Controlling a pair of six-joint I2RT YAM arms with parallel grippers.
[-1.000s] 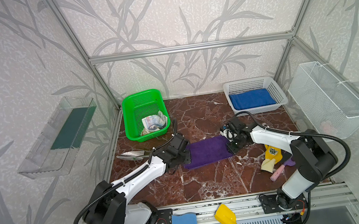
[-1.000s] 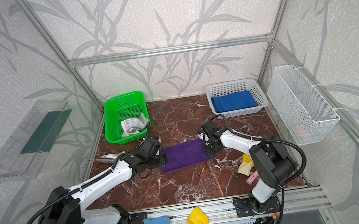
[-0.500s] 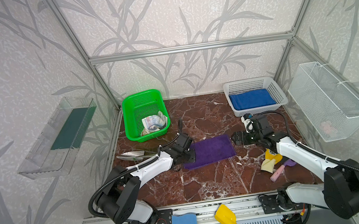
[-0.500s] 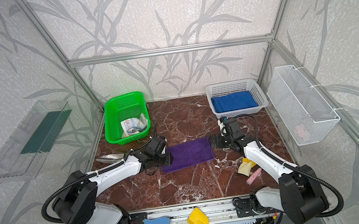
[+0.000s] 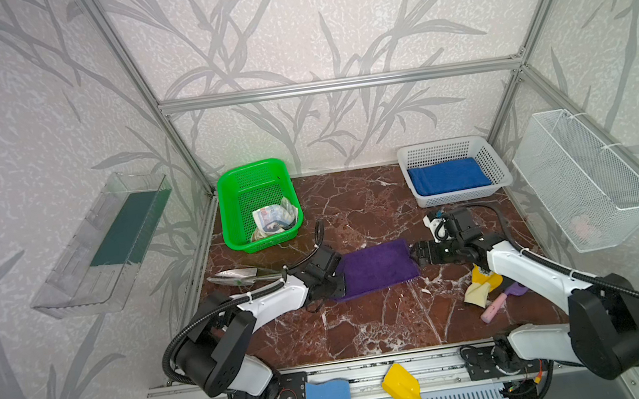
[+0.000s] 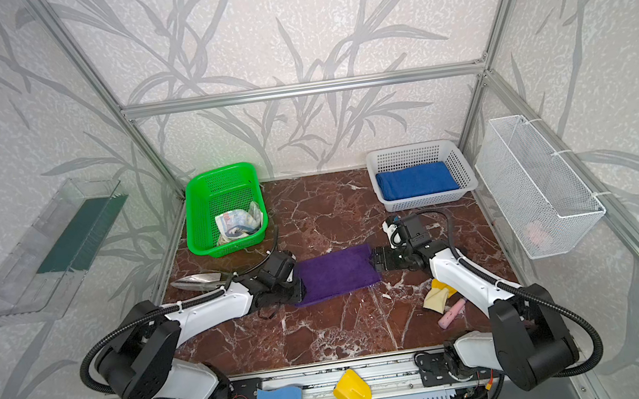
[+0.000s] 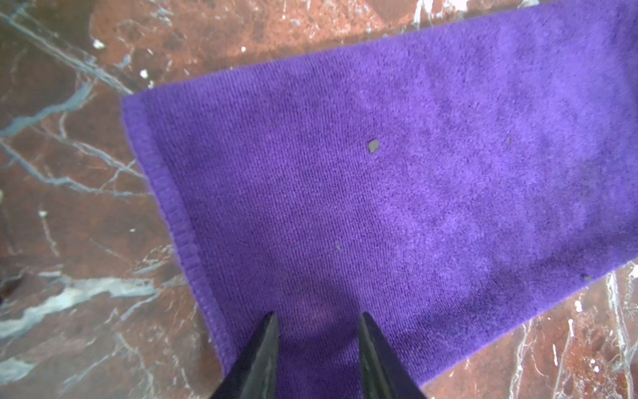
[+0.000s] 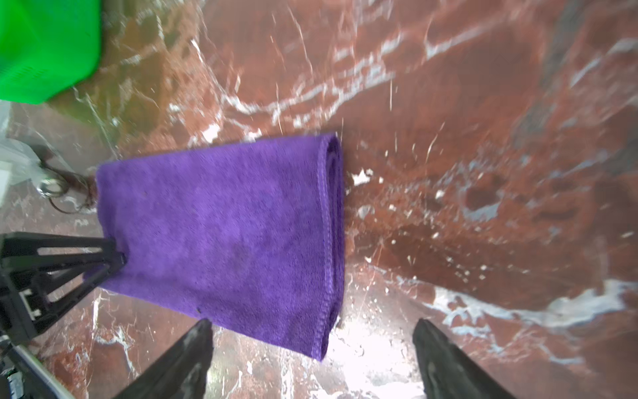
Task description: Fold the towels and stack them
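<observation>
bench (image 5: 368,328): red-brown marble, white veins. purple towel (image 5: 377,268): plain dark purple, centre of frame. blue towel (image 5: 449,177): plain royal blue, in white basket (image 5: 493,163). printed towel (image 5: 272,221): cream-white, blue/orange print, in bright green basket (image 5: 235,211). sponge (image 5: 327,395) light blue, scoop (image 5: 403,386) yellow, glove (image 5: 482,286) yellow/cream. walls (image 5: 327,19) pale grey, leaf pattern.

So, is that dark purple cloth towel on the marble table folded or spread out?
Folded. In the right wrist view the dark purple cloth towel shows stacked layers with hemmed edges at one end.
</observation>
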